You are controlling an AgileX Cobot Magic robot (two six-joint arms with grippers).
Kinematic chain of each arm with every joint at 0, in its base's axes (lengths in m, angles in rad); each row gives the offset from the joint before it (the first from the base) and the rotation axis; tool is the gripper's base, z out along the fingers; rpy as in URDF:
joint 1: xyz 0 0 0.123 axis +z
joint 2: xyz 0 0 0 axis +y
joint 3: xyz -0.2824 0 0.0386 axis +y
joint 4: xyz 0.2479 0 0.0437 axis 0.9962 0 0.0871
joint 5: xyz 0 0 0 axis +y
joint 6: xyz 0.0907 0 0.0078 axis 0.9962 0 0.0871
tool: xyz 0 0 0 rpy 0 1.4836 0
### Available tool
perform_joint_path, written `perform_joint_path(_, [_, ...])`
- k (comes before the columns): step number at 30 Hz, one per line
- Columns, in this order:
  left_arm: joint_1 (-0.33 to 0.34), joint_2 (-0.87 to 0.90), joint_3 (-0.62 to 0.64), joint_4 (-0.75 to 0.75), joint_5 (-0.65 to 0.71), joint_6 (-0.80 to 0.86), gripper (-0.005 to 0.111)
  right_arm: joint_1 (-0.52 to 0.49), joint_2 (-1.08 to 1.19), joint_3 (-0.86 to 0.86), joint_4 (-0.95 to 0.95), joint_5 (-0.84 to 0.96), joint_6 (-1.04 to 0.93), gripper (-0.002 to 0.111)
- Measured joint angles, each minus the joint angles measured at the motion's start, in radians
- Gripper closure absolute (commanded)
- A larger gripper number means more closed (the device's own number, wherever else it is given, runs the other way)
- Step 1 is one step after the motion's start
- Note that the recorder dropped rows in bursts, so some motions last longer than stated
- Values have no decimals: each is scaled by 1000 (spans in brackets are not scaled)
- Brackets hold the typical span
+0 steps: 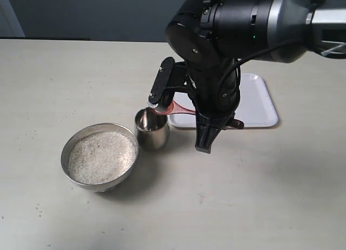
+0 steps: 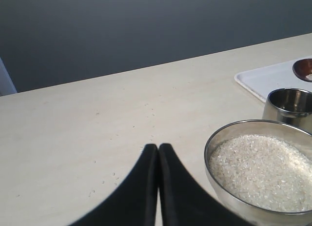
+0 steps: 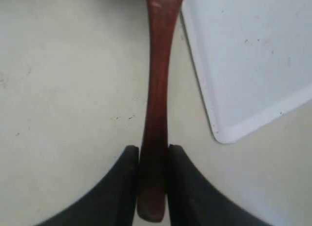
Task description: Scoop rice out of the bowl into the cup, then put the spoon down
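The dull metal bowl [image 1: 70,147] holds a level bed of rice [image 1: 102,157] at the front left. Just right of it stands the shiny cup [image 1: 152,129]. My right gripper [image 1: 184,114] is shut on the handle of the reddish-brown spoon [image 1: 181,108], whose head hangs over the cup's far rim. In the right wrist view the spoon handle [image 3: 157,89] runs straight out from between the fingers of my right gripper [image 3: 153,150]. My left gripper [image 2: 158,147] is shut and holds nothing, high over the table beside the bowl [image 2: 214,143], with rice [image 2: 263,172], the cup [image 2: 288,105] and the spoon head [image 2: 304,69] beyond.
A white tray [image 1: 259,107] lies flat behind the cup, partly under my right arm; its corner [image 3: 243,55] shows beside the spoon handle, and its near edge [image 2: 265,79] shows past the cup. A few stray grains dot the table [image 2: 105,182] near my left gripper.
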Motion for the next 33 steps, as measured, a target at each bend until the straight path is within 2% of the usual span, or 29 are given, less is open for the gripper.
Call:
perform_joint_path(21, [0,0,0,0,0,0,106,20,2,26,-102,-107,47,109])
perform_joint_path(33, [0,0,0,0,0,0,106,86,2,108,-233,-181,150,109])
